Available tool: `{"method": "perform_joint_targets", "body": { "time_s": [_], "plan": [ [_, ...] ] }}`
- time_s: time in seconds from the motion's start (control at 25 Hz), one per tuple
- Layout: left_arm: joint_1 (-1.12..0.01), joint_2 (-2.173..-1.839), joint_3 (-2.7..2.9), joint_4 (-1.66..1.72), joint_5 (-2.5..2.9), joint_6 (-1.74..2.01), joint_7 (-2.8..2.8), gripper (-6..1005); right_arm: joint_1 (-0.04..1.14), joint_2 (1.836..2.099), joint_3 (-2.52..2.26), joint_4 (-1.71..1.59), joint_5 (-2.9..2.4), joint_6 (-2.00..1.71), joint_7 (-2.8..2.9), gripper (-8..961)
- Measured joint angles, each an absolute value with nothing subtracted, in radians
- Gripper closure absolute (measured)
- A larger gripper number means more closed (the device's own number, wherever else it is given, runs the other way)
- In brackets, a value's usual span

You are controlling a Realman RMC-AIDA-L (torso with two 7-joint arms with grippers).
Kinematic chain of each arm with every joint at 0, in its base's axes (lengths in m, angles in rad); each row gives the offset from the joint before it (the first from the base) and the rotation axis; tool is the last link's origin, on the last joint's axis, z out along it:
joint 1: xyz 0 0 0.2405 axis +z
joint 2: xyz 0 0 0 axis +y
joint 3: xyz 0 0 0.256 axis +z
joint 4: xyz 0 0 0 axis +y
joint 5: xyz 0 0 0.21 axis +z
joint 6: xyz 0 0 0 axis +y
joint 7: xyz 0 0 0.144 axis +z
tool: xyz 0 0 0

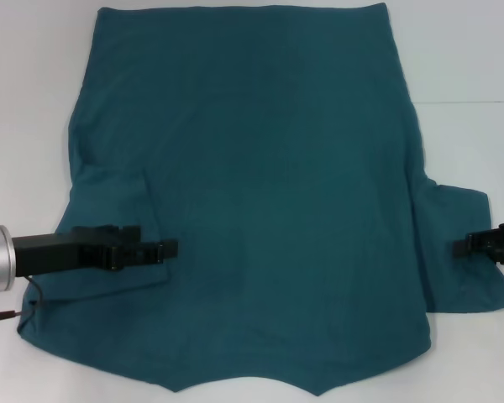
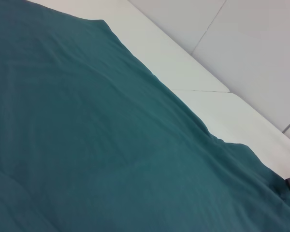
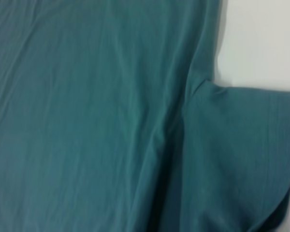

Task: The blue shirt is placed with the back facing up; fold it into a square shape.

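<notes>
On the white worktop the blue shirt lies spread out flat, plain side up, with its hem far from the robot and its neck end close to it. The near edge of the shirt lies just inside the bottom of the head view. The left sleeve is folded in over the body of the shirt. The left claw is above that folded sleeve, open and not pinching the cloth. The right claw is at the edge of the right sleeve, partly cut off by the side of the head view. Its grip is too dark to make out. The wrist views show mostly blue cloth.
</notes>
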State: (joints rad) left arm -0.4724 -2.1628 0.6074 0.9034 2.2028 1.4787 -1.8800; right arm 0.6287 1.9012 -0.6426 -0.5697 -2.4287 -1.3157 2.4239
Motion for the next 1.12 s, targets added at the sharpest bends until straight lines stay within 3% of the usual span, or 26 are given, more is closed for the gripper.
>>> {"method": "perform_joint_targets", "body": {
  "time_s": [0.28, 0.72, 1.12],
  "plan": [
    [-0.472, -2.163, 0.607, 0.903, 2.203, 1.479, -1.881, 51, 0.626, 1.897, -0.642, -0.570, -2.428, -1.316, 2.431, 360],
    [-0.474, -2.163, 0.607, 0.903, 2.203, 1.479, -1.881, 51, 0.622, 1.889, -0.638, -0.570, -2.429, -1.316, 2.439, 846],
    [-0.470, -2.163, 0.607, 0.905, 2.203, 1.479, -1.881, 51, 0.601, 1.885, -0.636, -0.602, -2.430, -1.280, 2.417, 944]
  ]
}}
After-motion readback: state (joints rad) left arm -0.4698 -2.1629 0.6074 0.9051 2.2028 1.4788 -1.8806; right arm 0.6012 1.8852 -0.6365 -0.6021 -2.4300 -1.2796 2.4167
